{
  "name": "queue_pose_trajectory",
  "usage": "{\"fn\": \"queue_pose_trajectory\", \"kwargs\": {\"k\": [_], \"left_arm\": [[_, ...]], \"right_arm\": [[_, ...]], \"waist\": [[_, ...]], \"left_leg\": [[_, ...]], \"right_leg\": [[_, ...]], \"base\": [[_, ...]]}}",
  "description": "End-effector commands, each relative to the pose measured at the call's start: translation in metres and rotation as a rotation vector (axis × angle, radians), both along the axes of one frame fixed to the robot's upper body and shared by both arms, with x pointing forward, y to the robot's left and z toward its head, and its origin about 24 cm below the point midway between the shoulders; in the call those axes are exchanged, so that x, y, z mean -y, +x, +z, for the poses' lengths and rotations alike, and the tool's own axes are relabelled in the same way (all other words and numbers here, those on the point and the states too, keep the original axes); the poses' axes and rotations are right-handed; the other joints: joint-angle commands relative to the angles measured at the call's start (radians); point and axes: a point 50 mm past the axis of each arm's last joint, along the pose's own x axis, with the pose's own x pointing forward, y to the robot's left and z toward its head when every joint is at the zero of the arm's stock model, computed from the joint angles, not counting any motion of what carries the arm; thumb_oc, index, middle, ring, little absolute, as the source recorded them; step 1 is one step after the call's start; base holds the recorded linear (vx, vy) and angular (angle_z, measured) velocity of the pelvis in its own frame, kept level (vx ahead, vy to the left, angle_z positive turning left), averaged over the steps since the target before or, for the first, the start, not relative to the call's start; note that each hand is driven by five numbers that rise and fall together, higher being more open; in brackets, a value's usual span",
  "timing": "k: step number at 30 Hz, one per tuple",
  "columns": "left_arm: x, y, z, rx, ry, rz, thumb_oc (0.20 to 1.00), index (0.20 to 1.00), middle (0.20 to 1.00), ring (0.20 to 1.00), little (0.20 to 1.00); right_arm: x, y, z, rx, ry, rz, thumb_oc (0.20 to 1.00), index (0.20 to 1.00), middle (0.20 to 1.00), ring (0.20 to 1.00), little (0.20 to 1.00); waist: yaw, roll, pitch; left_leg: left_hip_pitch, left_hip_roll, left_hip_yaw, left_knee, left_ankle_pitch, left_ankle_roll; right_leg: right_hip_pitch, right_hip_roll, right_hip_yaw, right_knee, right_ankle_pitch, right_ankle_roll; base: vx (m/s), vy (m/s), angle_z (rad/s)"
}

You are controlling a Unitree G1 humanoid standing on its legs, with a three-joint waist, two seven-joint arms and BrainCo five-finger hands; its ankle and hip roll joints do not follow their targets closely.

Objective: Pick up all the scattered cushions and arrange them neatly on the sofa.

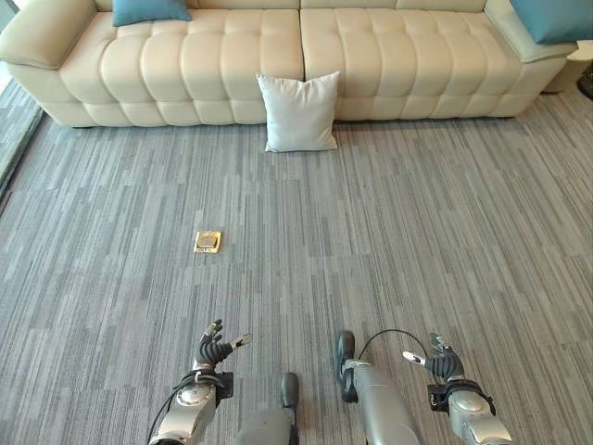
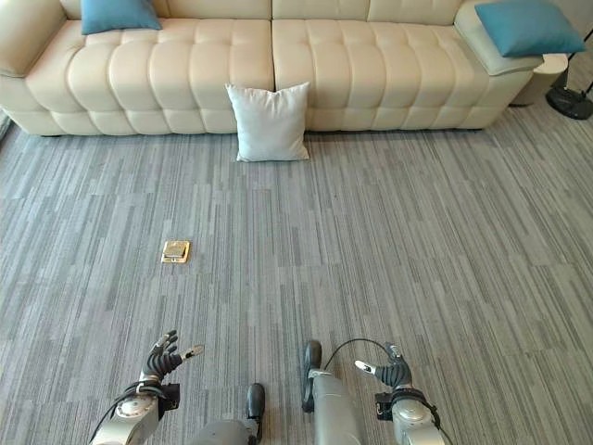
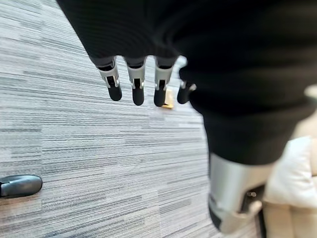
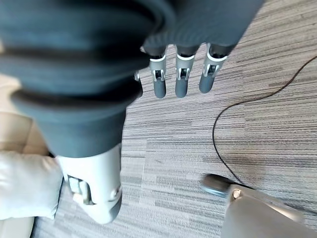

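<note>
White cushion point(image 1: 298, 112) upright on carpet, leaning against cream sofa point(image 1: 222, 65) front.

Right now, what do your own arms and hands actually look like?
Two silver-grey metal arms. Each ends in a robot hand, the left robot hand and the right robot hand, with slim silver fingers tipped in dark rounded pads and a thumb set apart. A dark ribbed cover wraps the base of each thumb.

floor: grey striped carpet point(image 1: 417, 241) | brass floor outlet point(image 1: 208, 242)
</note>
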Motion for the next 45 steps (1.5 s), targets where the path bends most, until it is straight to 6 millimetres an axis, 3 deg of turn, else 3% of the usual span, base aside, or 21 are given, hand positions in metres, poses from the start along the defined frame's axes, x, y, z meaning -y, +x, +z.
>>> {"fn": "queue_pose_trajectory", "kwargs": {"k": [1, 3, 5, 6, 7, 8, 12, 13, 15, 16, 18, 21, 25, 29, 33, 35, 38, 39, 41, 42, 45], "left_arm": [[0.003, 0.011, 0.013, 0.088, 0.002, -0.034, 1.0, 1.0, 1.0, 1.0, 1.0], [0.006, 0.009, 0.01, 0.077, -0.009, -0.03, 1.0, 1.0, 1.0, 1.0, 1.0], [0.012, 0.008, 0.007, 0.073, -0.044, -0.019, 1.0, 1.0, 1.0, 1.0, 1.0], [0.012, 0.008, 0.007, 0.073, -0.044, -0.019, 1.0, 1.0, 1.0, 1.0, 1.0], [0.015, 0.012, 0.007, 0.082, -0.063, -0.018, 1.0, 1.0, 1.0, 1.0, 1.0], [0.016, 0.013, 0.008, 0.088, -0.067, -0.019, 1.0, 1.0, 1.0, 1.0, 1.0], [0.017, 0.015, 0.009, 0.088, -0.068, -0.032, 1.0, 1.0, 1.0, 1.0, 1.0], [0.017, 0.012, 0.007, 0.071, -0.059, -0.034, 1.0, 1.0, 1.0, 1.0, 1.0], [0.017, 0.01, 0.006, 0.064, -0.058, -0.032, 1.0, 1.0, 1.0, 1.0, 1.0], [0.018, 0.008, 0.004, 0.054, -0.052, -0.034, 1.0, 1.0, 1.0, 1.0, 1.0], [0.017, 0.007, 0.003, 0.046, -0.045, -0.033, 1.0, 1.0, 1.0, 1.0, 1.0], [0.015, 0.006, 0.002, 0.035, -0.037, -0.031, 1.0, 1.0, 1.0, 1.0, 1.0], [0.009, 0.0, 0.0, 0.018, -0.02, -0.026, 1.0, 1.0, 1.0, 1.0, 1.0], [0.004, 0.001, 0.001, 0.014, 0.004, -0.043, 1.0, 1.0, 1.0, 1.0, 1.0], [-0.005, 0.008, 0.01, 0.04, 0.036, -0.046, 1.0, 1.0, 1.0, 1.0, 1.0], [-0.004, 0.01, 0.012, 0.05, 0.032, -0.051, 1.0, 1.0, 1.0, 1.0, 1.0], [-0.003, 0.017, 0.015, 0.068, 0.027, -0.051, 1.0, 1.0, 1.0, 1.0, 1.0], [-0.006, 0.019, 0.017, 0.077, 0.03, -0.045, 1.0, 1.0, 1.0, 1.0, 1.0], [-0.005, 0.02, 0.018, 0.081, 0.027, -0.046, 1.0, 1.0, 1.0, 1.0, 1.0], [-0.007, 0.024, 0.021, 0.095, 0.036, -0.044, 1.0, 1.0, 1.0, 1.0, 1.0], [-0.007, 0.025, 0.021, 0.099, 0.035, -0.047, 1.0, 1.0, 1.0, 1.0, 1.0]], "right_arm": [[0.011, 0.008, 0.011, 0.048, -0.059, 0.022, 1.0, 1.0, 1.0, 1.0, 1.0], [0.016, 0.007, 0.01, 0.044, -0.061, 0.01, 1.0, 1.0, 1.0, 1.0, 1.0], [0.021, 0.007, 0.013, 0.063, -0.054, -0.013, 1.0, 1.0, 1.0, 1.0, 1.0], [0.021, 0.007, 0.013, 0.063, -0.055, -0.013, 1.0, 1.0, 1.0, 1.0, 1.0], [0.024, 0.007, 0.014, 0.07, -0.057, -0.019, 1.0, 1.0, 1.0, 1.0, 1.0], [0.026, 0.007, 0.015, 0.069, -0.06, -0.024, 1.0, 1.0, 1.0, 1.0, 1.0], [0.028, 0.006, 0.014, 0.065, -0.059, -0.05, 1.0, 1.0, 1.0, 1.0, 1.0], [0.027, 0.006, 0.013, 0.057, -0.06, -0.04, 1.0, 1.0, 1.0, 1.0, 1.0], [0.025, 0.005, 0.012, 0.052, -0.062, -0.032, 1.0, 1.0, 1.0, 1.0, 1.0], [0.024, 0.006, 0.012, 0.047, -0.073, -0.015, 1.0, 1.0, 1.0, 1.0, 1.0], [0.023, 0.006, 0.011, 0.04, -0.079, -0.004, 1.0, 1.0, 1.0, 1.0, 1.0], [0.021, 0.004, 0.008, 0.02, -0.08, 0.002, 1.0, 1.0, 1.0, 1.0, 1.0], [0.014, -0.001, 0.002, -0.012, -0.07, 0.034, 1.0, 1.0, 1.0, 1.0, 1.0], [0.007, -0.002, -0.002, -0.027, -0.044, 0.044, 1.0, 1.0, 1.0, 1.0, 1.0], [0.001, 0.007, 0.003, 0.004, -0.039, 0.058, 1.0, 1.0, 1.0, 1.0, 1.0], [0.0, 0.009, 0.002, 0.003, -0.038, 0.057, 1.0, 1.0, 1.0, 1.0, 1.0], [0.001, 0.01, 0.002, 0.0, -0.035, 0.048, 1.0, 1.0, 1.0, 1.0, 1.0], [0.001, 0.011, 0.003, 0.005, -0.036, 0.04, 1.0, 1.0, 1.0, 1.0, 1.0], [0.0, 0.011, 0.002, 0.001, -0.034, 0.037, 1.0, 1.0, 1.0, 1.0, 1.0], [0.003, 0.008, 0.001, -0.011, -0.039, 0.031, 1.0, 1.0, 1.0, 1.0, 1.0], [0.006, 0.006, 0.001, -0.019, -0.047, 0.028, 1.0, 1.0, 1.0, 1.0, 1.0]], "waist": [[0.001, 0.03, -0.035], [-0.001, 0.036, -0.051], [-0.002, 0.04, -0.046], [-0.004, 0.041, -0.046], [0.0, 0.036, -0.033], [-0.001, 0.035, -0.029], [0.003, 0.01, -0.011], [0.006, 0.0, -0.015], [0.004, -0.002, -0.019], [0.004, 0.005, -0.027], [0.004, 0.011, -0.034], [0.001, 0.011, -0.046], [0.017, -0.001, -0.081], [0.032, -0.031, -0.095], [0.028, -0.031, -0.051], [0.023, -0.024, -0.041], [0.014, -0.002, -0.018], [0.011, -0.001, -0.009], [0.011, -0.004, -0.008], [0.004, -0.01, -0.014], [-0.006, -0.008, -0.024]], "left_leg": [[0.149, 0.006, 0.008, 0.0, -0.12, -0.063], [0.132, 0.019, 0.011, 0.098, -0.089, -0.086], [0.047, 0.018, 0.016, 0.316, 0.007, -0.136], [0.043, 0.019, 0.013, 0.323, 0.004, -0.137], [-0.033, 0.016, 0.02, 0.486, 0.052, -0.158], [-0.059, 0.024, 0.025, 0.53, 0.056, -0.159], [-0.173, 0.026, 0.043, 0.477, -0.005, -0.12], [-0.192, 0.019, 0.036, 0.362, -0.05, -0.102], [-0.195, 0.019, 0.025, 0.273, -0.032, -0.102], [-0.212, 0.037, -0.003, 0.12, 0.056, -0.113], [-0.243, 0.051, -0.02, 0.006, 0.128, -0.134], [-0.283, 0.06, 0.01, -0.007, 0.136, -0.158], [-0.236, 0.044, 0.0, -0.007, 0.15, -0.134], [-0.233, 0.017, 0.02, 0.075, 0.076, -0.085], [-0.151, -0.014, 0.063, 0.084, -0.004, -0.015], [-0.131, -0.01, 0.068, 0.076, -0.012, -0.012], [-0.066, 0.011, 0.092, 0.047, -0.026, -0.024], [-0.022, 0.016, 0.111, 0.033, -0.049, -0.039], [-0.005, 0.015, 0.12, 0.03, -0.058, -0.045], [0.031, 0.011, 0.126, 0.022, -0.074, -0.058], [0.068, 0.013, 0.121, 0.023, -0.091, -0.068]], "right_leg": [[0.114, 0.052, -0.012, 0.003, 0.04, -0.01], [0.156, 0.068, -0.024, 0.005, 0.025, -0.035], [0.227, 0.073, -0.034, -0.017, -0.007, -0.069], [0.227, 0.073, -0.036, -0.018, -0.007, -0.069], [0.266, 0.068, -0.043, -0.025, -0.029, -0.092], [0.283, 0.069, -0.045, -0.024, -0.044, -0.103], [0.351, 0.042, -0.05, -0.05, -0.067, -0.109], [0.373, 0.031, -0.049, -0.056, -0.08, -0.103], [0.382, 0.027, -0.052, -0.057, -0.088, -0.101], [0.399, 0.033, -0.058, -0.055, -0.107, -0.105], [0.421, 0.038, -0.058, -0.059, -0.12, -0.107], [0.466, 0.038, -0.046, -0.073, -0.128, -0.096], [0.534, 0.013, -0.018, -0.08, -0.147, -0.073], [0.5, -0.034, 0.007, 0.04, -0.138, -0.044], [0.302, -0.097, 0.016, 0.448, 0.048, -0.027], [0.25, -0.081, 0.031, 0.487, 0.026, -0.034], [0.174, -0.042, -0.017, 0.379, -0.056, -0.045], [0.166, -0.025, -0.048, 0.197, -0.039, -0.025], [0.166, -0.008, -0.04, 0.081, -0.004, -0.01], [0.156, 0.013, -0.026, -0.081, 0.051, 0.016], [0.139, 0.019, -0.014, -0.127, 0.068, 0.028]], "base": [[0.59, -0.267, 0.08], [0.4, -0.214, 0.16], [0.28, -0.185, 0.14], [0.24, -0.172, 0.13], [0.24, -0.173, -0.01], [0.39, -0.269, 0.06], [0.24, -0.122, 0.14], [0.27, -0.018, 0.22], [0.27, 0.004, 0.22], [0.28, 0.049, 0.02], [0.35, 0.093, 0.09], [0.3, 0.136, 0.04], [0.45, 0.252, -0.1], [0.34, 0.246, -0.03], [0.26, 0.316, -0.1], [0.19, 0.187, -0.06], [0.31, 0.093, -0.09], [0.42, -0.01, -0.12], [0.35, -0.057, -0.39], [0.39, -0.106, -0.36], [0.39, -0.116, 0.09]]}}
